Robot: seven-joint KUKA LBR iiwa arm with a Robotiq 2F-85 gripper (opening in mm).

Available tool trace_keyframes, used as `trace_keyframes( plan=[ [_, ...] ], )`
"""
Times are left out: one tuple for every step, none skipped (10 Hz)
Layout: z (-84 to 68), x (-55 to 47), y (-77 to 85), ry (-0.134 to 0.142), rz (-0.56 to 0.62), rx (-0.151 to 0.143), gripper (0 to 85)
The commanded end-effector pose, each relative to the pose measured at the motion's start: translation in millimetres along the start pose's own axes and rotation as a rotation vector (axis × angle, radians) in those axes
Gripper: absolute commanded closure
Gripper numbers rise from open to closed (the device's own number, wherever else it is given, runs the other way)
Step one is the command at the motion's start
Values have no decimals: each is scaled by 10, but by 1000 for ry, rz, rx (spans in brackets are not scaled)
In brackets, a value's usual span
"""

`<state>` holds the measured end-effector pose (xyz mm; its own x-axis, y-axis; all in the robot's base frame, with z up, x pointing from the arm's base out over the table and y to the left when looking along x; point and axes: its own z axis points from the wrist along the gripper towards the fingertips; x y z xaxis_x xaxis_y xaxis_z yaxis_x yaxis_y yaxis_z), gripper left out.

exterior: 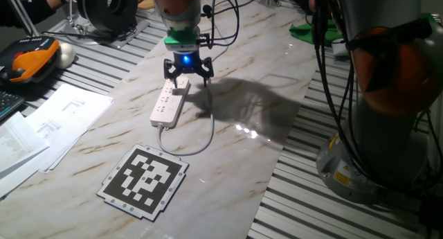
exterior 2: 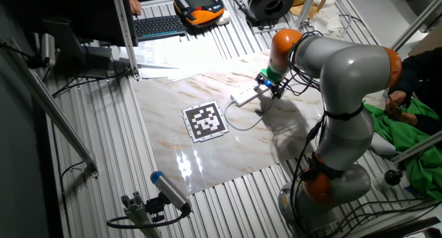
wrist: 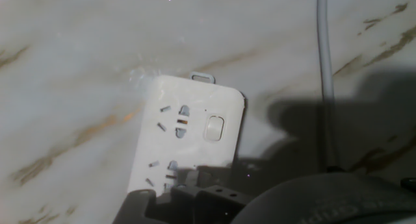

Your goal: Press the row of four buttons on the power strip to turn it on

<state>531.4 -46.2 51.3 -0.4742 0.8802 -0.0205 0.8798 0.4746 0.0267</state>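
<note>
— Gripper (exterior: 187, 74) position?

— It is hovering low over the far end of the power strip (exterior: 169, 102), which is lying flat on the marble tabletop (exterior: 242, 149) and stretching away from the jaws toward the marker board (exterior: 144, 181).

— Are the jaws gripping anything?

— No. The two fingers are showing as dark prongs either side of the strip's end, and the jaws are wide open with nothing held.

— What is the hand view showing?

— One strip end sitting just ahead of the jaws, with one pale button (wrist: 214, 128) beside the socket holes. A white cable (wrist: 325, 62) is running off to one side.
</note>
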Motion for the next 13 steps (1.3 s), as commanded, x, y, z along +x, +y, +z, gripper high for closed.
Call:
trace_keyframes(
  plan=[
    [12, 7, 0, 0, 4, -1, 0],
    [29, 18, 3, 0, 6, -5, 0],
    [49, 16, 5, -4, 6, -6, 0],
    [70, 8, -4, -2, 6, -9, 0],
    [96, 2, -9, 1, 5, -12, 0],
    [121, 2, -3, 4, 6, -14, 0],
    [150, 7, 0, 3, 9, -18, 0],
    [182, 19, -5, 3, 10, -23, 0],
    [220, 49, -16, 0, 10, -29, 0],
    [242, 77, -23, -9, 11, -33, 0],
    [257, 94, -26, -16, 11, -32, 0],
    [260, 94, -25, -15, 8, -33, 0],
    [259, 90, -23, -13, 5, -32, 0]
  ],
)
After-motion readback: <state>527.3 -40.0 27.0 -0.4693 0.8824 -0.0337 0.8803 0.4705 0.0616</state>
